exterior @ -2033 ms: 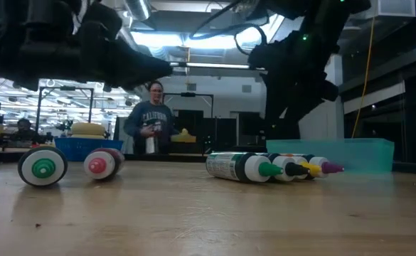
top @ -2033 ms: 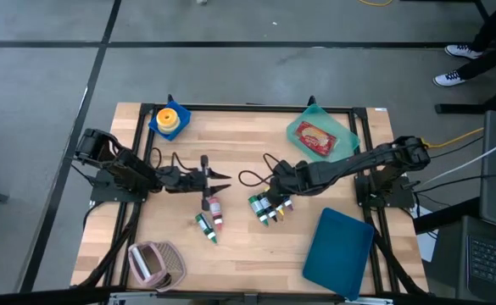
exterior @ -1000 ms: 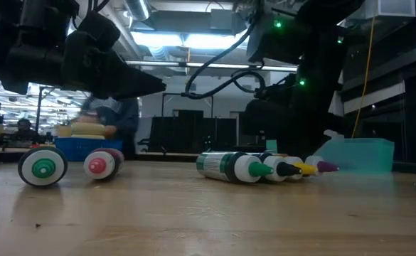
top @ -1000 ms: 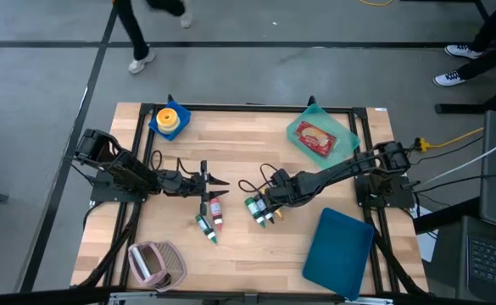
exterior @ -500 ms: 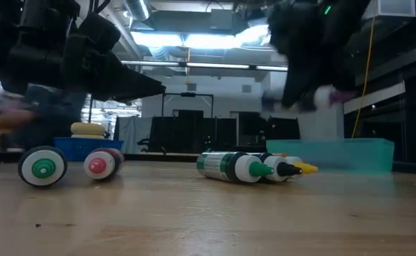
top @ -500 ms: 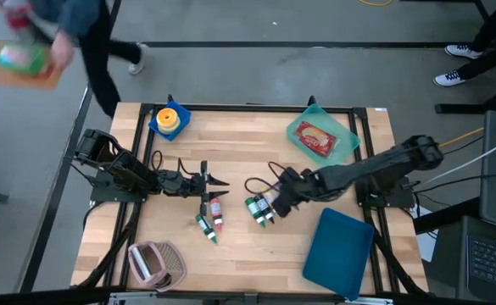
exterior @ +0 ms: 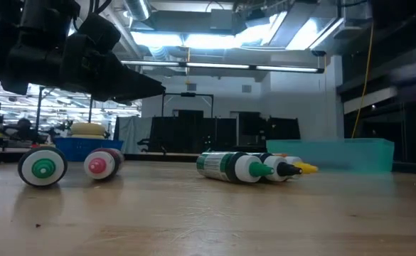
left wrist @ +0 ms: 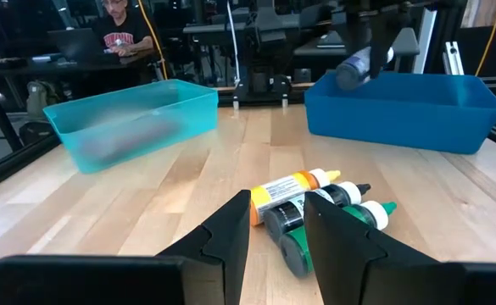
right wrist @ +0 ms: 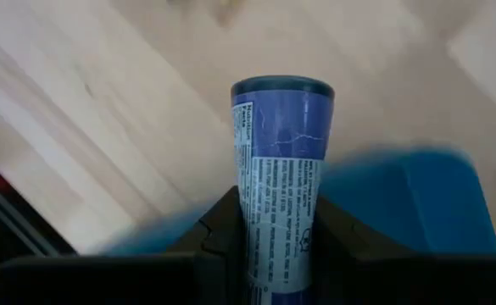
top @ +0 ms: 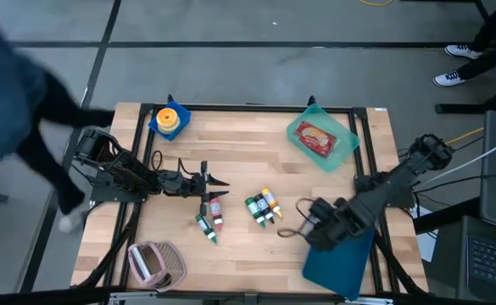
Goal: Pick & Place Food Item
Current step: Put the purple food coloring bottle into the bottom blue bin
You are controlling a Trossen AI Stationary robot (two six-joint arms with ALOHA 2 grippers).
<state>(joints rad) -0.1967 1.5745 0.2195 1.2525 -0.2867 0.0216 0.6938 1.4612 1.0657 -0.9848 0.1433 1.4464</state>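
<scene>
My right gripper [top: 315,227] hangs over the near right of the table, at the left edge of the blue bin [top: 342,247], shut on a bottle with a blue-purple label [right wrist: 281,169]. The left wrist view shows that bottle [left wrist: 362,63] above the bin [left wrist: 400,110]. Three bottles, green, black and yellow [top: 263,206], lie on their sides mid-table. A red and a green bottle [top: 211,217] lie left of them. Above those my left gripper [top: 218,182] stands open and level, with nothing between its fingers [left wrist: 277,233]. My right gripper pinches the bottle's labelled body [right wrist: 280,212] between its two fingers, which come from above and point steeply down. The bottle's flat end [right wrist: 281,89] sticks out past the fingertips. The bottle is lifted clear, tilted, above the bin's edge.
A teal tray [top: 320,138] with a red packet sits at the far right. At the far left stands a small blue bowl with a yellow item [top: 169,120]. A pink thing [top: 154,263] lies at the near left. A person [top: 10,102] passes the table's left side.
My right gripper has lifted the purple-label bottle out of the mid-table cluster, risen, and swung toward the near right edge to the blue bin, tipping to point more steeply down. Three bottles stay behind on the table. A person has walked along the table's left side.
</scene>
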